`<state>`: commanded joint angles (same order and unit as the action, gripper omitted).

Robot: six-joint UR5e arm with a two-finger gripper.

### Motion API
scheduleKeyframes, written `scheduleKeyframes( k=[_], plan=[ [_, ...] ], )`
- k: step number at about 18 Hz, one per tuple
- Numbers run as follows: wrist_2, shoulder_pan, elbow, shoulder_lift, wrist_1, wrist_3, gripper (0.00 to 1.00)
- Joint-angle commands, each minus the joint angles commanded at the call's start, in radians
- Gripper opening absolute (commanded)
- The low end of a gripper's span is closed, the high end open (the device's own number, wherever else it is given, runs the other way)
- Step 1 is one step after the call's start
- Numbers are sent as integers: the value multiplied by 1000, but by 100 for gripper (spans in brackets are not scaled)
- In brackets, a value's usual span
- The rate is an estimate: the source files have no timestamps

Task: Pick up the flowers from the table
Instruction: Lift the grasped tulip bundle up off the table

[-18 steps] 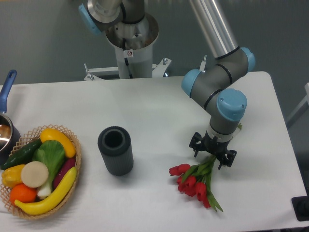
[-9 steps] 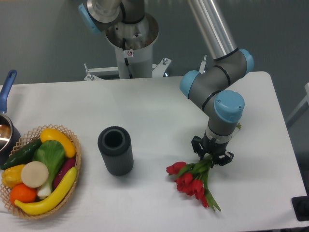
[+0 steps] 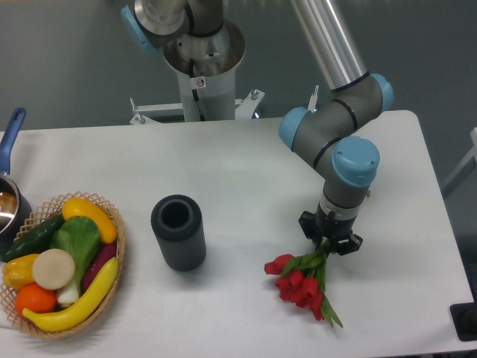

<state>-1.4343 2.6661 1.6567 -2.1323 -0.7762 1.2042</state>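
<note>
Near the right-hand side of the white surface (image 3: 223,164), you are seeing the tool (image 3: 329,242) pointing straight down over the flowers (image 3: 302,280), its two fingers drawn in tight around the green stems just above the red heads. It is gripping the bunch at the stems, though the exact contact is partly hidden by the wrist. The flowers are lying in front of the arm, heads fanning toward the front edge and the left, and one long leaf is trailing toward the front right. Whether the heads are resting on the surface or just clearing it cannot be told from this view.

You are handling a light, soft and floppy thing. The stems are bending easily and the heads are likely to droop and swing once raised, so a slow, vertical lift is advisable. The bundled part of the stems, where the tool is sitting now, is the soundest hold; the petals and the loose leaf are bruising easily and offering no grip. Smooth, thin stems may slide through the fingers, so firm but not crushing pressure is called for.

Well apart to the left, a dark cylinder (image 3: 178,232) is standing upright, and a wicker basket (image 3: 113,216) of fruit and vegetables is sitting at the left edge beside a pan (image 3: 9,201).
</note>
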Motion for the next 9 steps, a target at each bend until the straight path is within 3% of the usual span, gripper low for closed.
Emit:
scheduleKeyframes(
  k=[5, 9],
  plan=[
    [5, 2, -5, 66, -2, 0, 27],
    [55, 5, -37, 176, 5, -12, 27]
  ],
)
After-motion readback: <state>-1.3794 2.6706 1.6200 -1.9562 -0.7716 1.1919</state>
